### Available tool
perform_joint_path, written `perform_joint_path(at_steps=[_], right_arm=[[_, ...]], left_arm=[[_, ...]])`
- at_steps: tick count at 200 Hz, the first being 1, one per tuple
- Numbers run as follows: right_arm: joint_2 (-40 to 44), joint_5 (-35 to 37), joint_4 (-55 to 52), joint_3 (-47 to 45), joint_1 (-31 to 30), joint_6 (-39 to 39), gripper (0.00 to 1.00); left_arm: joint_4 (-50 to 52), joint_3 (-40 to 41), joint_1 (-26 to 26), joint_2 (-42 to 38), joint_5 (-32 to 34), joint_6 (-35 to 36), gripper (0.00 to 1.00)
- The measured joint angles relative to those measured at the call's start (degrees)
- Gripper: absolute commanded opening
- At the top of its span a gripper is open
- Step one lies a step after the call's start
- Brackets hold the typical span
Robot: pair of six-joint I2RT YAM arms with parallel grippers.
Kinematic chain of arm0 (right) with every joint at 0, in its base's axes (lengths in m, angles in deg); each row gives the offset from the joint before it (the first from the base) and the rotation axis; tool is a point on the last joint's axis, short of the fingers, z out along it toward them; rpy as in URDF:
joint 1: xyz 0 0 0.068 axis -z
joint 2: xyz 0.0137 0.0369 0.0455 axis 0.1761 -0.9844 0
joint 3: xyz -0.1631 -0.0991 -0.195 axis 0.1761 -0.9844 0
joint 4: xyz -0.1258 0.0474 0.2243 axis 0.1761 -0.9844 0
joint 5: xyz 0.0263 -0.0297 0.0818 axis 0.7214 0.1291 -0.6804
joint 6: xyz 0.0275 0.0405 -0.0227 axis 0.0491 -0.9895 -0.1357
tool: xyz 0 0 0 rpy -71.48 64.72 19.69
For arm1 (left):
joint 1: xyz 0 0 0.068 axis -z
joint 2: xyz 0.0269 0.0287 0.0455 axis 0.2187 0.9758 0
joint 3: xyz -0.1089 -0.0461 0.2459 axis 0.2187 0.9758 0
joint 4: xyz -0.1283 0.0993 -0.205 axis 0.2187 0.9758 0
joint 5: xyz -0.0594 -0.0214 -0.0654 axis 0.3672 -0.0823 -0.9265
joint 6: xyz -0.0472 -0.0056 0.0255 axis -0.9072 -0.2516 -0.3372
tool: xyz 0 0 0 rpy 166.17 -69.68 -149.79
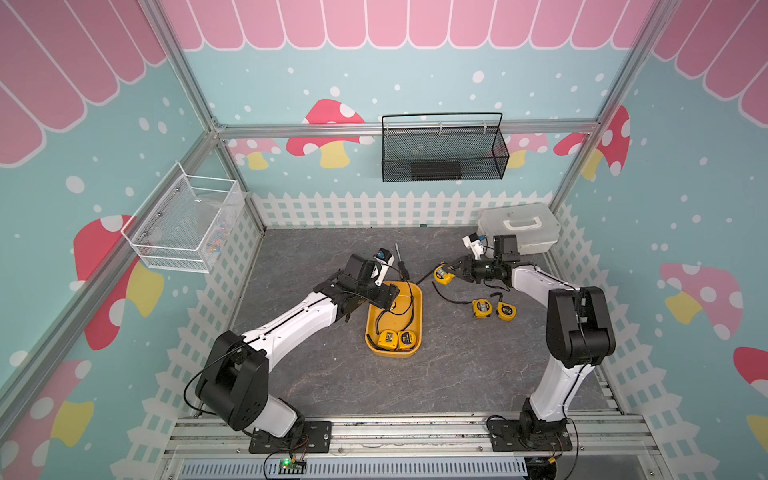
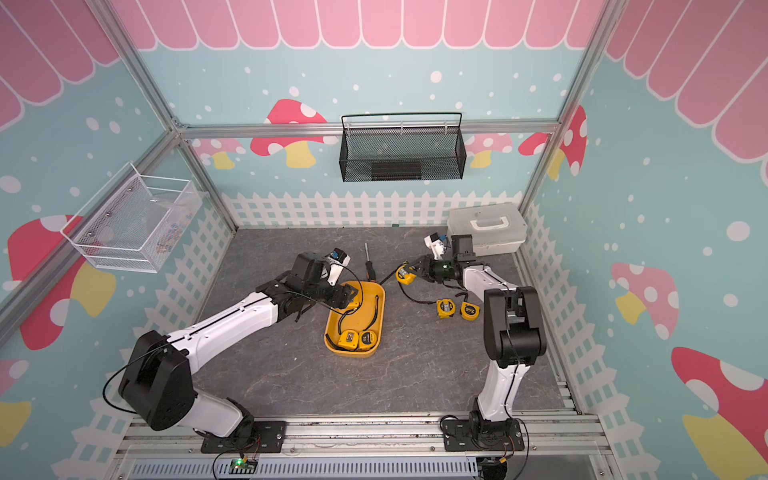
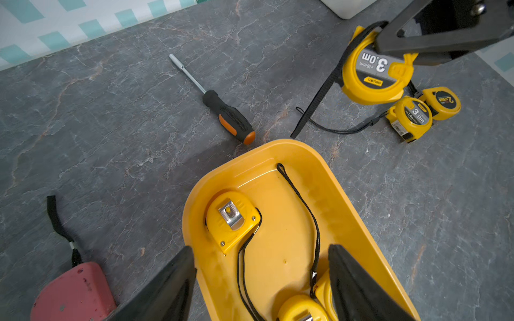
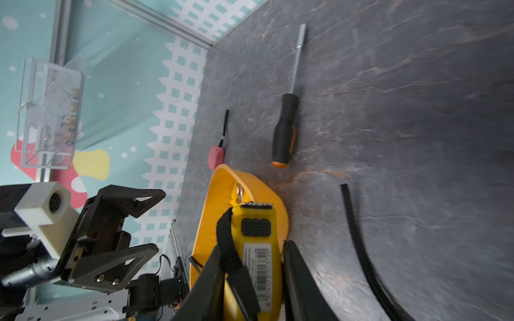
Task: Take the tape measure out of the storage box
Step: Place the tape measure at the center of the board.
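The yellow-orange storage box [image 1: 392, 353] [image 2: 330, 328] lies mid-table. My right gripper [image 1: 449, 272] [image 4: 254, 247] is shut on a yellow tape measure [image 1: 441, 275] [image 4: 256, 230], held clear of the box beyond its far right corner, with its black strap trailing down. My left gripper [image 1: 388, 297] [image 3: 261, 250] hovers open over the box's far end. There a tape measure [image 3: 230, 219] lies clip-up, ahead of the fingers. Two more [image 1: 386, 338] [image 1: 407, 338] sit at the box's near end.
Two tape measures [image 1: 481, 308] [image 1: 506, 311] lie on the table right of the box. A screwdriver [image 1: 402, 266] lies just behind it. A pink item with a black strap [image 3: 75, 291] lies left of it. The white lidded case [image 1: 519, 228] stands back right. Mesh baskets [image 1: 442, 149] [image 1: 183, 224] hang on the walls.
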State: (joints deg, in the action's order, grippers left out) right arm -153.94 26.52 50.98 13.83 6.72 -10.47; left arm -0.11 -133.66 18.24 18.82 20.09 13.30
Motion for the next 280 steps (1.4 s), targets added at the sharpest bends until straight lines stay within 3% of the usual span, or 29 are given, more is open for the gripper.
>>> perform_joint_path(at_steps=[150, 228, 280], right_arm=[[-6.27, 11.5, -5.81, -2.82, 11.28, 4.61, 0.3], [-6.25, 10.49, -3.52, -4.35, 12.48, 4.66, 0.31], [-6.25, 10.82, -3.17, -4.79, 13.03, 4.9, 0.39]], left_arm=[[-0.02, -3.78, 0.0, 1.62, -0.11, -0.66, 0.76], [-0.48, -3.17, 0.07, 3.41, -2.62, -2.58, 0.76], [-0.48, -2.03, 0.35, 3.91, -2.64, -3.87, 0.76]])
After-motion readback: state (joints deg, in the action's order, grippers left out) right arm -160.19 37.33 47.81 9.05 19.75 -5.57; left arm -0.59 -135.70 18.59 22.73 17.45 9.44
